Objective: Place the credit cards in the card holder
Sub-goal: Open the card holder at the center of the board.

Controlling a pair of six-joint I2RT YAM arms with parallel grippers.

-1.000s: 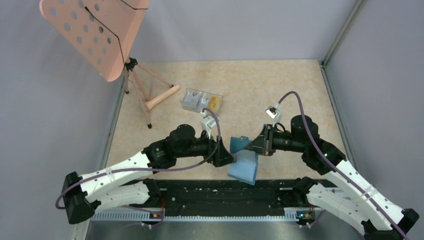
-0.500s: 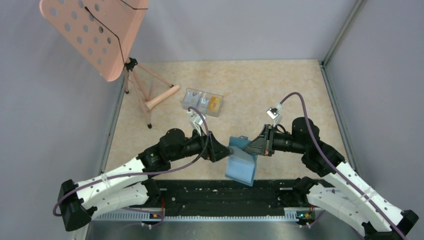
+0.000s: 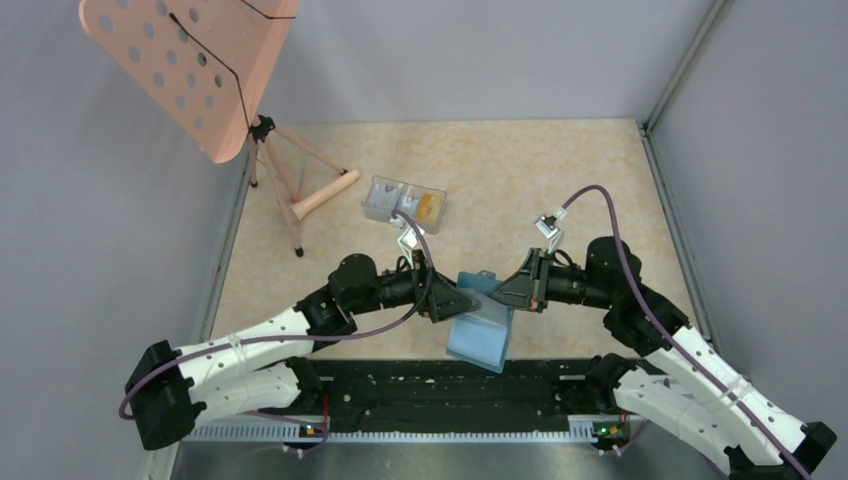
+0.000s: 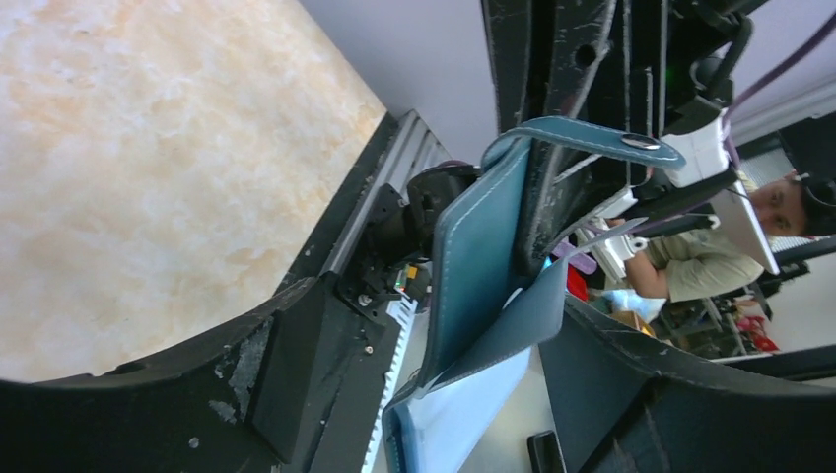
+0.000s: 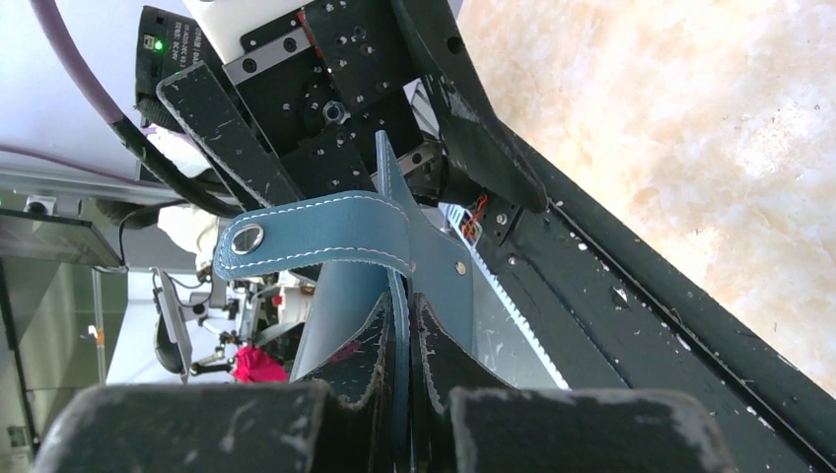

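Right gripper (image 5: 399,317): bottom centre, jaws pinched on the edge of the card holder (image 5: 436,254).
Snap tab (image 5: 325,233): centre left, folded sideways (metal stud near its left end).
Table (image 5: 690,148): marbled beige, right side.

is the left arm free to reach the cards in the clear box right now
Probably yes. The left gripper is open, gripping nothing, at the card holder, which the right gripper holds up. The clear box with the credit cards lies just beyond it on the table, nothing between.
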